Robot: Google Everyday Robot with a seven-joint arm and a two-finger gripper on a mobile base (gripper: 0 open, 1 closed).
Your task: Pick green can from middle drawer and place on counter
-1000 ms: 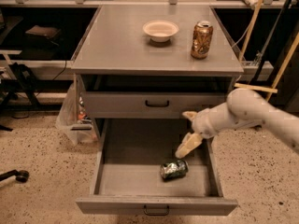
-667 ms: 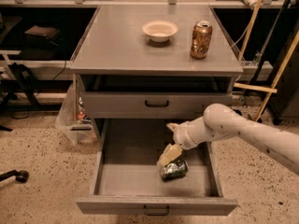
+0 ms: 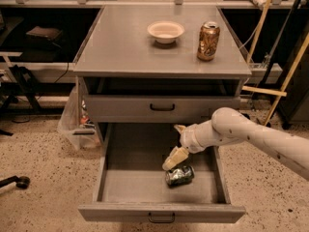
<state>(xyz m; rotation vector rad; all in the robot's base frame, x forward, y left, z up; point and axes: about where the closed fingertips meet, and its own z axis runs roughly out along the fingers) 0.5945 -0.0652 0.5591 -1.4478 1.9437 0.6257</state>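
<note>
The green can (image 3: 179, 175) lies on its side on the floor of the open middle drawer (image 3: 116, 185), right of centre and near the front. My gripper (image 3: 174, 159) hangs inside the drawer just above and slightly left of the can, close to its upper left end. I cannot tell if it touches the can. The arm (image 3: 251, 134) reaches in from the right over the drawer's right wall. The counter (image 3: 130, 47) is the cabinet's flat grey top above.
A cream bowl (image 3: 165, 31) and a taller brown-gold can (image 3: 208, 41) stand on the counter, the bowl near the middle and the can at the right. The shallower upper drawer front (image 3: 161, 108) is shut above the open drawer. A plastic bag (image 3: 72, 120) sits left of the cabinet, and wooden poles (image 3: 270, 88) lean at the right.
My gripper has moved left and down from the drawer's right side to just above the green can. The can has not moved.
</note>
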